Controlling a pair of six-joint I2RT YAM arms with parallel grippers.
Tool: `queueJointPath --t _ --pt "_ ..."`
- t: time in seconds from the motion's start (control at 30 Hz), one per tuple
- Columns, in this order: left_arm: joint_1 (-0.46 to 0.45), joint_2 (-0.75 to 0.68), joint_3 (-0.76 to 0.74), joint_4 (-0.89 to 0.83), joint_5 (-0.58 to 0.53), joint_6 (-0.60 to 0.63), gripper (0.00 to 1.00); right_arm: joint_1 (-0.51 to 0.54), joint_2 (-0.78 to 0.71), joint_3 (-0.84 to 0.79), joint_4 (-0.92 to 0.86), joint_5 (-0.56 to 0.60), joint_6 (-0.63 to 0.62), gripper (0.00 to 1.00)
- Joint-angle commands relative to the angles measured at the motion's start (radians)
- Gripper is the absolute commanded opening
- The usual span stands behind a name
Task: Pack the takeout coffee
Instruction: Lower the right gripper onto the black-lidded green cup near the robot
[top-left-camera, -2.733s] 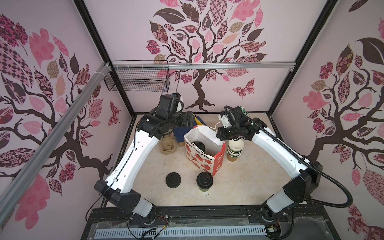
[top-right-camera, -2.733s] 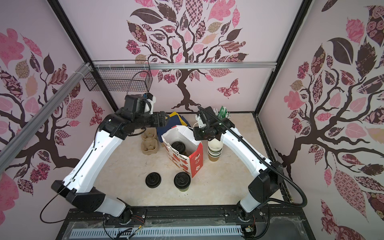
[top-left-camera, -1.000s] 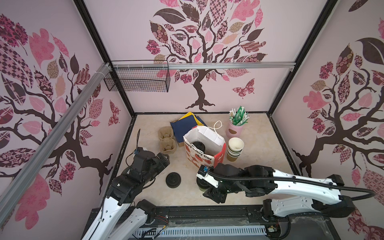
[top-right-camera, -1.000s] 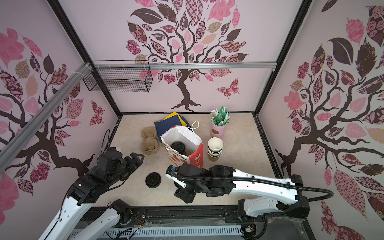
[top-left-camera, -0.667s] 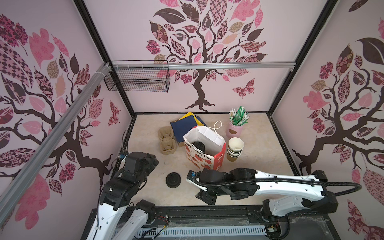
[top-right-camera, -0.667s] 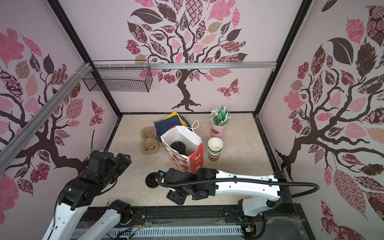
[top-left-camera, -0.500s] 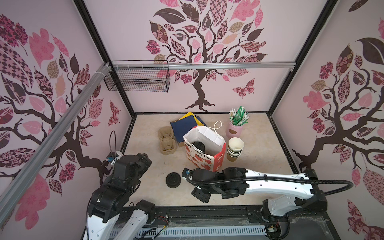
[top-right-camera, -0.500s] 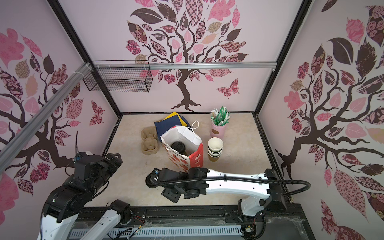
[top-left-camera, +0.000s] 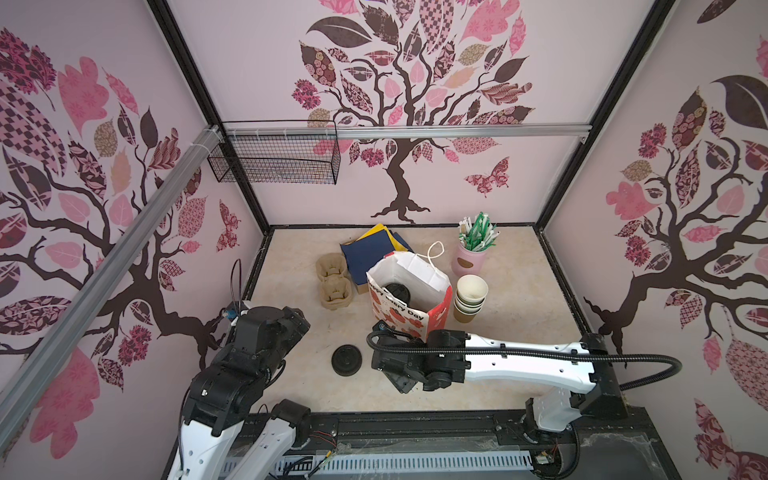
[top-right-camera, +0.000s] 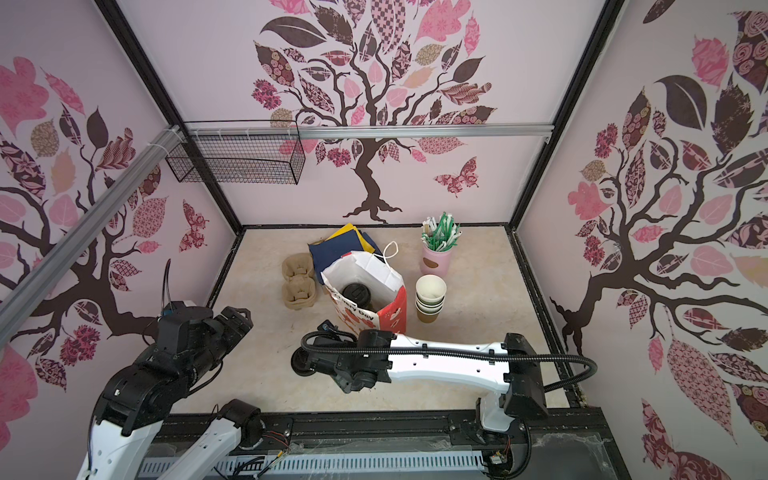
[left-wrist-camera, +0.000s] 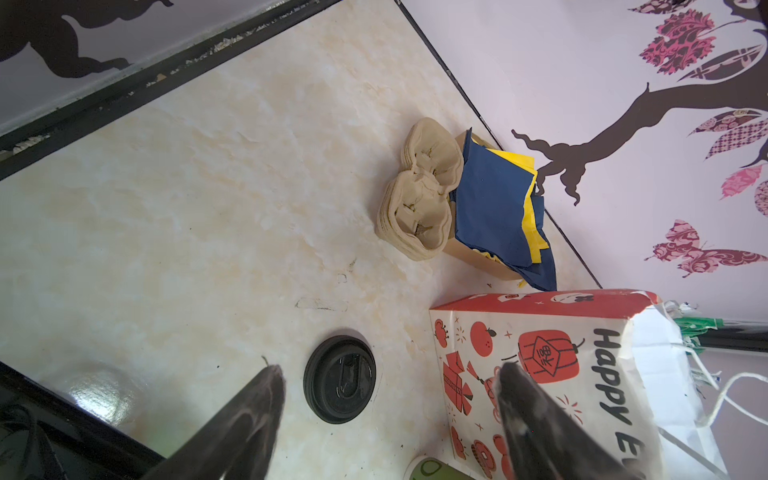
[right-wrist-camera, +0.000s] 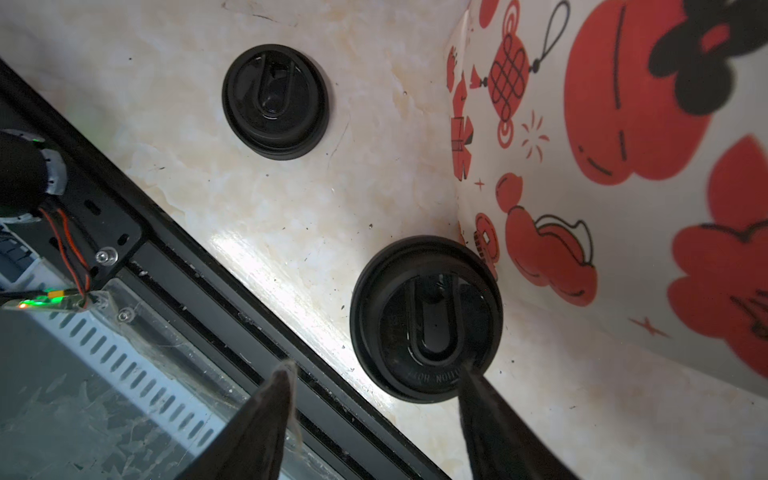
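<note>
Takeout coffee (top-right-camera: 356, 293) is sitting in two places: the first cup (top-left-camera: 397, 291) is standing inside the paper bag (top-left-camera: 415, 272), apparently packed already, while the second cup (right-wrist-camera: 426, 318) is waiting on the counter (right-wrist-camera: 291, 216) just beside the bag's printed wall. The right hand (right-wrist-camera: 374, 415) is hovering over it, released and gripping nothing, probably lining up a grasp. Only the wrist views are showing this cup; in both top views the right arm (top-left-camera: 519, 365) is hiding it. The left hand (left-wrist-camera: 386, 415) is hanging released and empty.
</note>
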Motion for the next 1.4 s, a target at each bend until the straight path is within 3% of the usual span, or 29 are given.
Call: queueJointPath --t 0.0,0.27,0.6,0.7,1.37 --pt "0.005 0.003 -0.02 0.025 0.021 0.03 0.83 0.001 0.043 0.0 -0.046 0.027 0.051 0.7" --pt "0.004 0.0 -0.027 0.029 0.032 0.038 0.83 -0.038 0.07 -0.01 -0.069 0.067 0.078 0.75" --pt "0.004 0.001 -0.048 0.056 0.04 0.033 0.83 -0.1 0.063 -0.051 -0.017 0.007 0.101 0.79" --pt "0.004 0.002 -0.047 0.06 0.032 0.029 0.83 -0.109 0.068 -0.058 -0.003 -0.008 0.085 0.86" --pt "0.005 0.042 -0.026 0.063 0.013 0.024 0.82 -0.144 0.044 -0.131 0.051 -0.107 0.014 0.82"
